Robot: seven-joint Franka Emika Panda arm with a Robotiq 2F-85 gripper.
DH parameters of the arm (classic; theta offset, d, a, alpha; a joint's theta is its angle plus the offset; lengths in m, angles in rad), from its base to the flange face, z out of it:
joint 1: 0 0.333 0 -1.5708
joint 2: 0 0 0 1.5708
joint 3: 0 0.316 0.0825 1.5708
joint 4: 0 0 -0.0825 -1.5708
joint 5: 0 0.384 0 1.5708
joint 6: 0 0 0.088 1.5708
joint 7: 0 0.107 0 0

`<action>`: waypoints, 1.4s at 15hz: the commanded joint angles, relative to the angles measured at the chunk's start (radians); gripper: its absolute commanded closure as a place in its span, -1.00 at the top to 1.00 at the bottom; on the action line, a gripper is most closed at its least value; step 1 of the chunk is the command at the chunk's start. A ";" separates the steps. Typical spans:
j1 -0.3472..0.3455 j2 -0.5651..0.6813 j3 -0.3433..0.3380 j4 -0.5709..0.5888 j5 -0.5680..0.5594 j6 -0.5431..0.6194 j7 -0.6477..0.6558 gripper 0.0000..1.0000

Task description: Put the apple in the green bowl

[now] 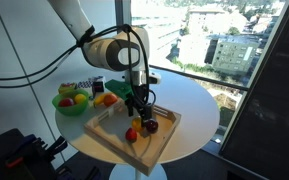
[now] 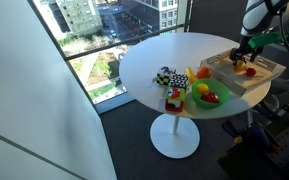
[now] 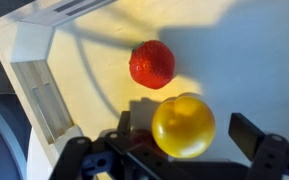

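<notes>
1. The apple (image 3: 183,125) is lying on the floor of the pale wooden tray (image 3: 89,60), and in the wrist view it is sitting right between my fingers.
2. My gripper (image 3: 176,142) is standing open. One finger (image 3: 89,160) is reaching in on one side of the apple and the other (image 3: 264,150) on the opposite side. A clear strip of tray is showing between that second finger and the fruit, so I am not gripping anything.
3. A red fruit (image 3: 152,63) with a bumpy skin is resting on the tray just ahead of my fingertips, beyond the apple and apart from it.
4. In an exterior view a dark maroon fruit (image 1: 152,126) is sitting on the tray too, just off to one side of my gripper (image 1: 136,100).
5. The tray's raised wall is running along the far side of my wrist view, and its corner is showing beyond the red fruit.
6. The green bowl (image 1: 72,110) is sitting outside the tray, well apart from my gripper, and it is holding yellow and red fruits.
7. In both exterior views the tray and the bowl (image 2: 212,105) are resting on the round white surface (image 2: 149,60), with my arm hanging above the tray (image 2: 269,70).
</notes>
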 commanded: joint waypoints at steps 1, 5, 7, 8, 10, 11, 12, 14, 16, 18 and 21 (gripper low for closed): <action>-0.006 0.038 0.008 0.036 0.017 0.032 -0.015 1.00; -0.008 0.072 0.018 0.058 0.026 0.046 -0.024 1.00; -0.007 0.089 0.021 0.068 0.027 0.046 -0.027 1.00; -0.007 0.096 0.022 0.072 0.028 0.045 -0.026 0.73; -0.006 0.098 0.023 0.075 0.028 0.036 -0.030 0.29; -0.004 0.093 0.023 0.074 0.025 0.028 -0.032 0.13; -0.004 0.082 0.024 0.070 0.024 0.014 -0.040 -0.06; -0.004 0.065 0.025 0.066 0.021 -0.004 -0.051 -0.13; -0.004 0.045 0.028 0.060 0.019 -0.026 -0.065 -0.13; -0.001 0.022 0.029 0.054 0.013 -0.048 -0.077 -0.13; 0.006 -0.015 0.035 0.046 0.004 -0.076 -0.093 -0.13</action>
